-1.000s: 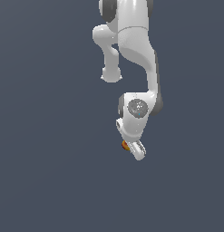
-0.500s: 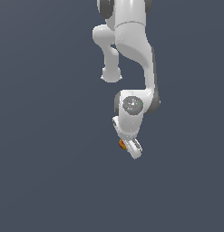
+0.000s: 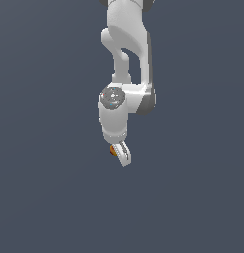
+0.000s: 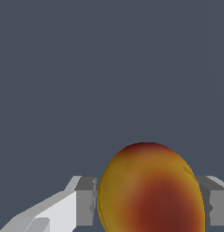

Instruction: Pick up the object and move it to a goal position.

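A: Where is the ball (image 4: 149, 190)?

B: Between the fingers (image 4: 84, 201) of the claw (image 3: 119, 152), touching both.

A: So the claw is clamped on it?

B: Yes. In the exterior view the white arm (image 3: 127, 59) hangs down, the ball at its tip.

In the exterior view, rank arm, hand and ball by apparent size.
1. Arm, largest by far.
2. Hand, closed on the ball.
3. Ball, a small orange speck mostly hidden by the fingers.
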Controlling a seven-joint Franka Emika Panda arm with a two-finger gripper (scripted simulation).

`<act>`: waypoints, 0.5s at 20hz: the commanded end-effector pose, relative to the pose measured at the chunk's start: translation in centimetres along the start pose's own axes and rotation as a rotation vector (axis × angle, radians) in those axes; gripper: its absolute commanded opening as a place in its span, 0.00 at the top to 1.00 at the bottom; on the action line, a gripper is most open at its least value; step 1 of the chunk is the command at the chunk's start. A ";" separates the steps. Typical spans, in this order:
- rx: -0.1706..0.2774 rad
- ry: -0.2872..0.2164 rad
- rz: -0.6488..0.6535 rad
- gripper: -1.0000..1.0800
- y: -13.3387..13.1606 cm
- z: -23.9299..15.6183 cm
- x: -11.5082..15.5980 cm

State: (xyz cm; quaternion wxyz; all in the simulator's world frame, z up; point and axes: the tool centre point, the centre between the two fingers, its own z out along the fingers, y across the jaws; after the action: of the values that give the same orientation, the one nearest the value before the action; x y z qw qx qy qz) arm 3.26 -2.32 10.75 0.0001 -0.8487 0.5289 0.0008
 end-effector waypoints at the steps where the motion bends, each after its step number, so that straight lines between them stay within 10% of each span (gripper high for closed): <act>1: 0.001 0.000 0.000 1.00 1.3 -1.9 2.4; 10: 0.001 0.001 0.000 1.00 5.0 -7.2 9.6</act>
State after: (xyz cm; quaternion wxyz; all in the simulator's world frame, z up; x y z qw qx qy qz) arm 3.03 -12.10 17.19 0.0002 -0.8481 0.5298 0.0001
